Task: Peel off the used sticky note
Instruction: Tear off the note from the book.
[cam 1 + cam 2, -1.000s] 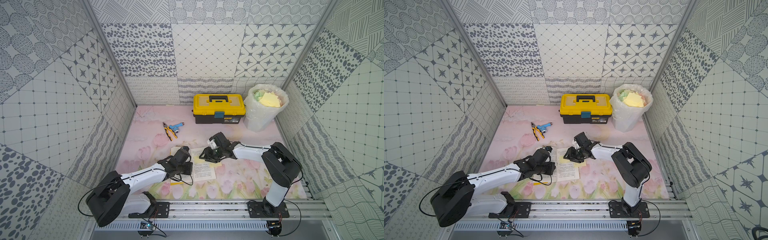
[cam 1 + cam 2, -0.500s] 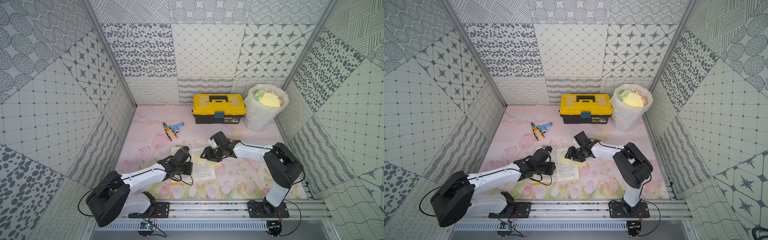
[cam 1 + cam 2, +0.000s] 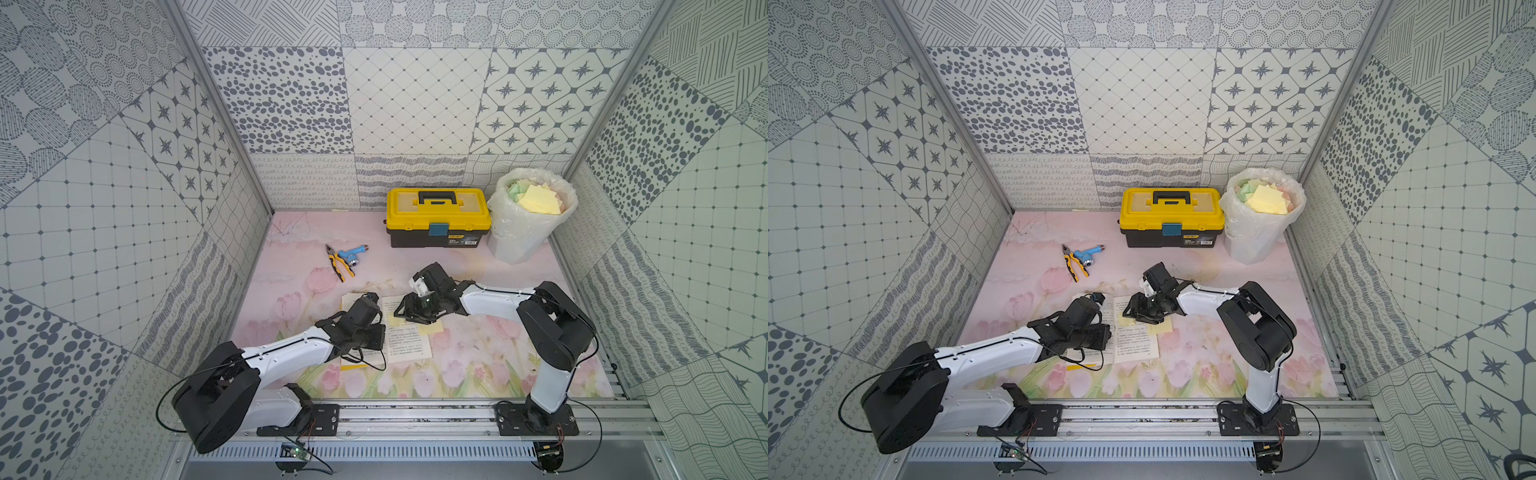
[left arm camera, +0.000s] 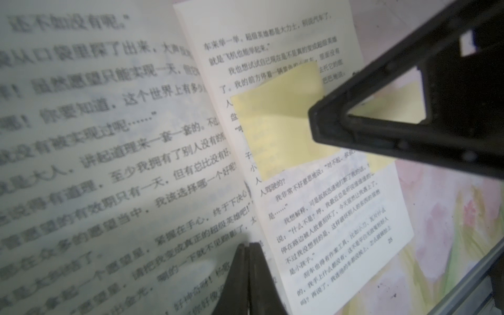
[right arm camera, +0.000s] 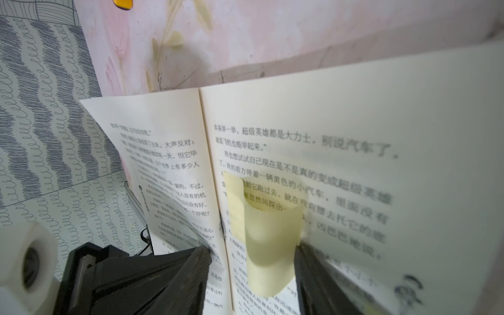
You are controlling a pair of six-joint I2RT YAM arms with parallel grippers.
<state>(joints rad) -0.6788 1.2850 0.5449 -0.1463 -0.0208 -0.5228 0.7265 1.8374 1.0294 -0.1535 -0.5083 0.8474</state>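
Two sticky notes point(image 5: 270, 245), one perhaps half loose.

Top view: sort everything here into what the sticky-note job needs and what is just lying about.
Job: sticky notes; open book; left gripper, shut, on the page; right gripper, open around one note; bin holding used notes.
Lying about: yellow toolbox; pliers; blue tool.

Chinese print across the open book point(image 5: 169, 163), "超级英雄都是大力士" on one page, page number 25 point(image 4: 390, 240) below
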